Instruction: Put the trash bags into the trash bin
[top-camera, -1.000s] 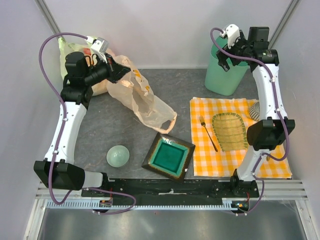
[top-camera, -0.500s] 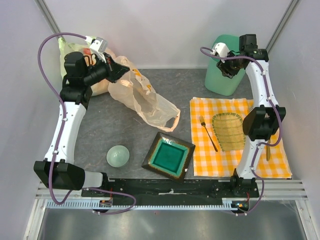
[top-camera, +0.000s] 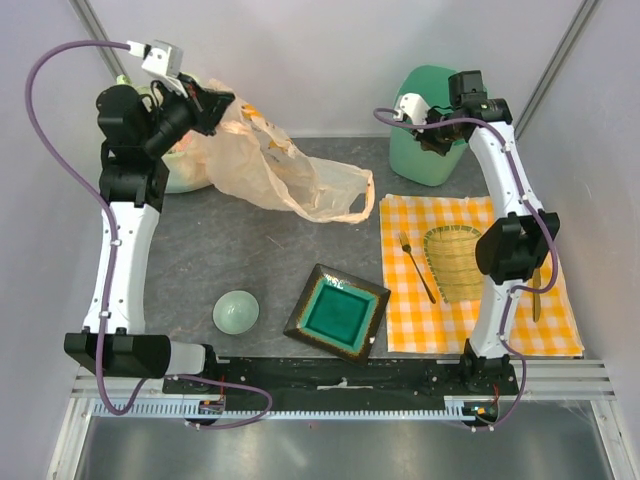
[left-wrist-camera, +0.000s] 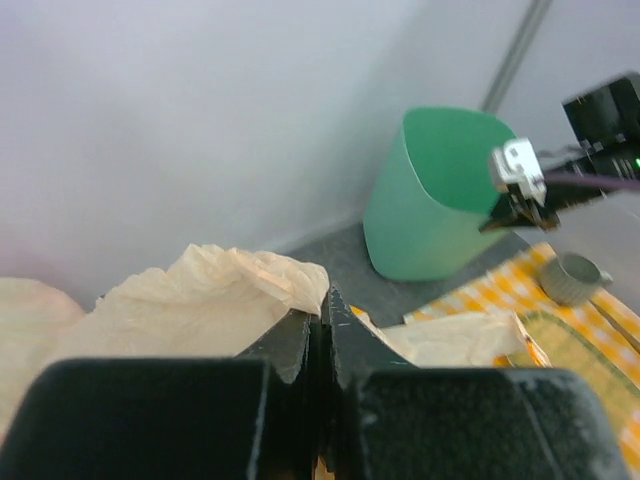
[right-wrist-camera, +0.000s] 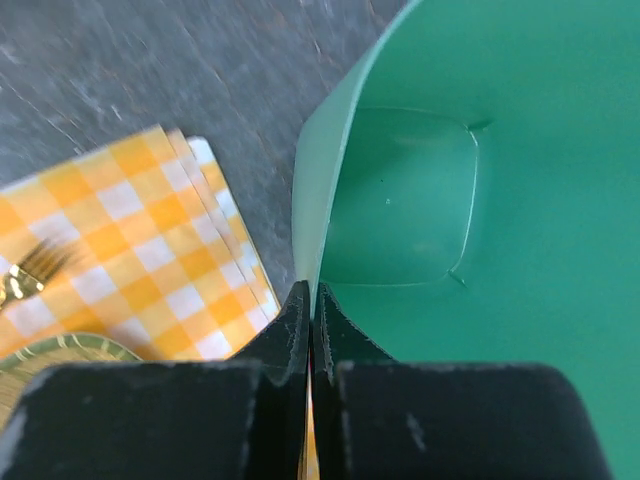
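The peach-cream trash bag (top-camera: 270, 160) hangs stretched from the back left, its loop handles (top-camera: 350, 200) trailing over the grey mat. My left gripper (top-camera: 215, 103) is raised at the back left and shut on the bag's top edge (left-wrist-camera: 265, 290). The mint-green trash bin (top-camera: 425, 125) stands at the back right and shows beyond the bag in the left wrist view (left-wrist-camera: 440, 195). My right gripper (top-camera: 437, 135) is shut on the bin's rim (right-wrist-camera: 315, 260), one finger inside the wall and one outside; the bin's inside (right-wrist-camera: 500, 200) is bare.
A yellow-green stuffed bag (top-camera: 180, 165) sits behind the left arm. A small pale green bowl (top-camera: 236, 311) and a square teal dish (top-camera: 337, 311) lie near the front. The orange checked cloth (top-camera: 400, 300) holds a fork (top-camera: 415, 265) and a woven mat (top-camera: 458, 262).
The right gripper came down onto the bin's rim and shut on it. The left gripper rose and swung back-left, lifting and stretching the trash bag.
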